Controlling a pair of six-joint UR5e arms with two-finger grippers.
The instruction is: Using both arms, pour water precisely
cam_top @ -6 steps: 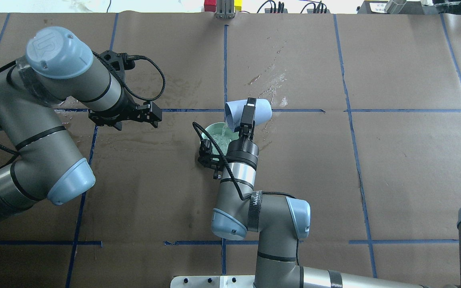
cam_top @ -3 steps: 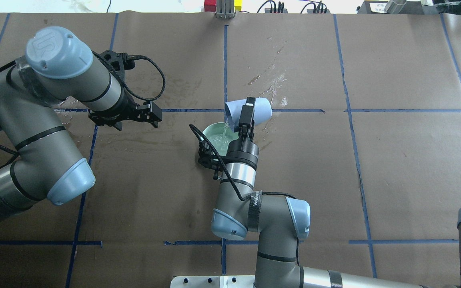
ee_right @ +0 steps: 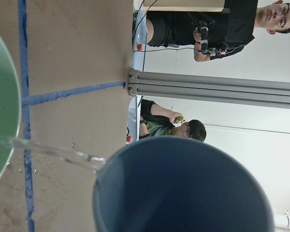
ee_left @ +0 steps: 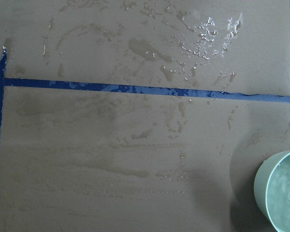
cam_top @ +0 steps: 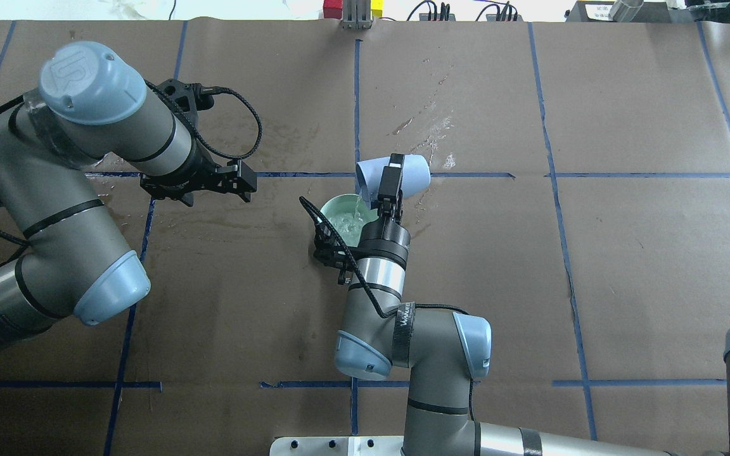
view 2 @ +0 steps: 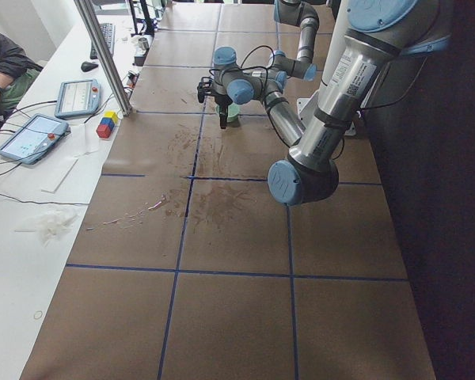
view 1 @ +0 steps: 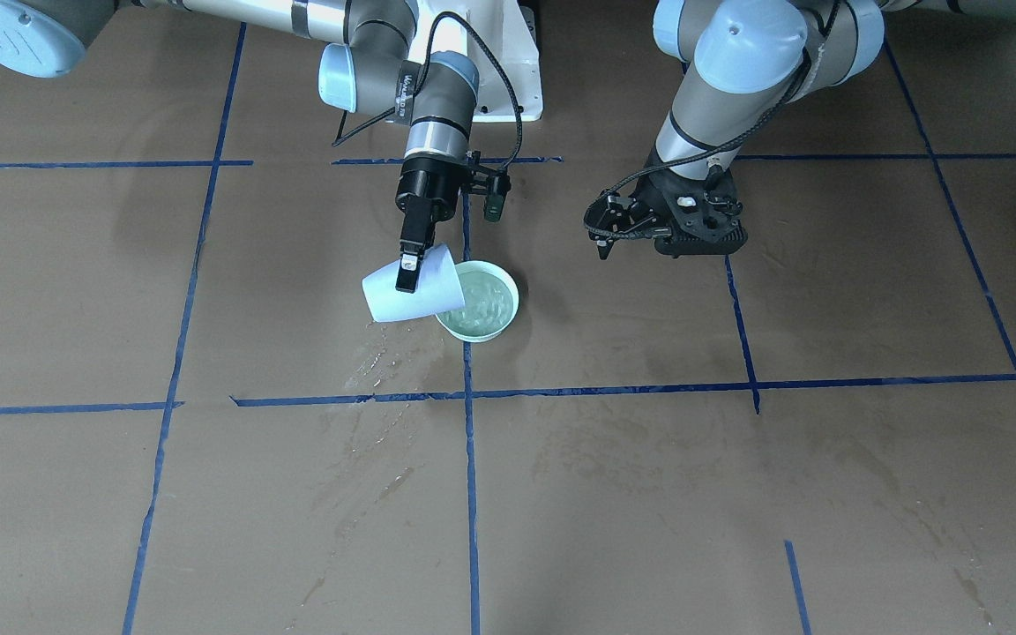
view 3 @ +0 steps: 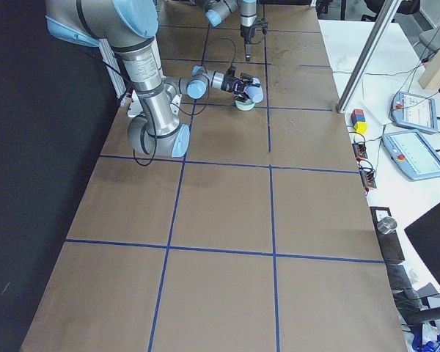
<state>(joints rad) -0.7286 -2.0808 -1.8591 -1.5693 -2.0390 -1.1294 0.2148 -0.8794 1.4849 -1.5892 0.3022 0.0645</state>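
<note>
My right gripper point(view 1: 407, 270) point(cam_top: 388, 185) is shut on a pale blue cup point(view 1: 389, 300) point(cam_top: 412, 174) point(ee_right: 183, 188), tipped on its side over a mint-green bowl point(view 1: 509, 309) point(cam_top: 329, 206) point(ee_left: 263, 183). A thin stream of water point(ee_right: 53, 152) runs from the cup's lip into the bowl, where rippled water point(view 1: 483, 304) point(cam_top: 347, 223) stands. My left gripper point(view 1: 649, 234) point(cam_top: 213, 180) hovers above the table well to the bowl's left in the overhead view, holding nothing; its fingers are wide open.
Wet streaks point(cam_top: 431, 130) point(view 1: 367, 362) mark the brown paper beyond the bowl. An aluminium post point(cam_top: 357, 16) and coloured blocks point(view 2: 107, 125) stand at the far edge, near tablets point(view 2: 32, 134). People point(ee_right: 203, 24) are beyond that edge. The white pedestal point(view 1: 508, 79) sits behind the bowl.
The right gripper and tipped cup have stayed still over the bowl while water keeps running in. The left arm has not moved.
</note>
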